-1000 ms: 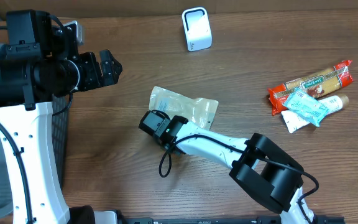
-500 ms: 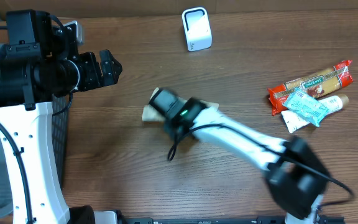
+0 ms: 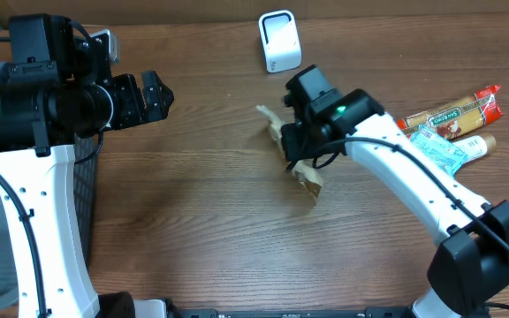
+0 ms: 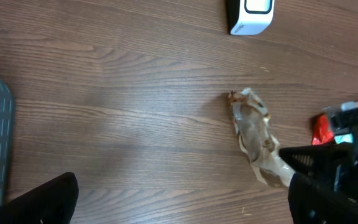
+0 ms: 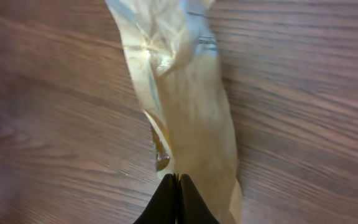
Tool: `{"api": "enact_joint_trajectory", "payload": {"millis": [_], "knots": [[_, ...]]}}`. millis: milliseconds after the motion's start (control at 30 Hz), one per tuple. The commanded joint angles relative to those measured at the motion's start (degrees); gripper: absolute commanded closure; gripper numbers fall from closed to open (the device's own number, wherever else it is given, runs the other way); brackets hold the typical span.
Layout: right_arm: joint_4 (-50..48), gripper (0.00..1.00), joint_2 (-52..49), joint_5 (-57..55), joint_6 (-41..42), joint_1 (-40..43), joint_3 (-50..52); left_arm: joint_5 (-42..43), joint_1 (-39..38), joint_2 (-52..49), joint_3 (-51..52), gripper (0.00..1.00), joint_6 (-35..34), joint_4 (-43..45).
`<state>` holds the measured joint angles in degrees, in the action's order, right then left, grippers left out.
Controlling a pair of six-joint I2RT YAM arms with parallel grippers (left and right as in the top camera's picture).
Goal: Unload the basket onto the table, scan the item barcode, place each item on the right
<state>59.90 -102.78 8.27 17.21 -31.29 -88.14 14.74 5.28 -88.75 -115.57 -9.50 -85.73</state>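
A: R gripper point(image 5: 176, 186) pinched shut on pouch point(image 3: 308, 182). It's carried the pouch from ctr up toward 12.
B: So it's now just short of scanner point(image 3: 279, 41) at 12. Can't see barcode, not scanned yet imo. L gripper point(image 3: 153, 95) wide open, empty, at 10.

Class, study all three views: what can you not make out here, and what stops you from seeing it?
1. Any barcode on the pouch: right wrist view, blurred; overhead, too small.
2. The scanner: left wrist view, cut off by the top edge.
3. Where the right gripper pinches the pouch: overhead, hidden under the arm.
4. Print on the packets: overhead, too small.
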Motion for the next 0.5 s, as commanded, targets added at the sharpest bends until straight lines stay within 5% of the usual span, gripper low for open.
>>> {"api": "enact_joint_trajectory", "payload": {"millis": [0,467], "knots": [[0.74,0.96,0.39,0.79,2.56,4.22,-0.59,-0.15,-0.04,0.63,-0.9,0.0,-0.81,0.24],[-4.02,0.96,-0.15,7.72,-6.43,15.5,13.55,-0.13,-0.04,0.63,-0.9,0.0,-0.83,0.24]]}}
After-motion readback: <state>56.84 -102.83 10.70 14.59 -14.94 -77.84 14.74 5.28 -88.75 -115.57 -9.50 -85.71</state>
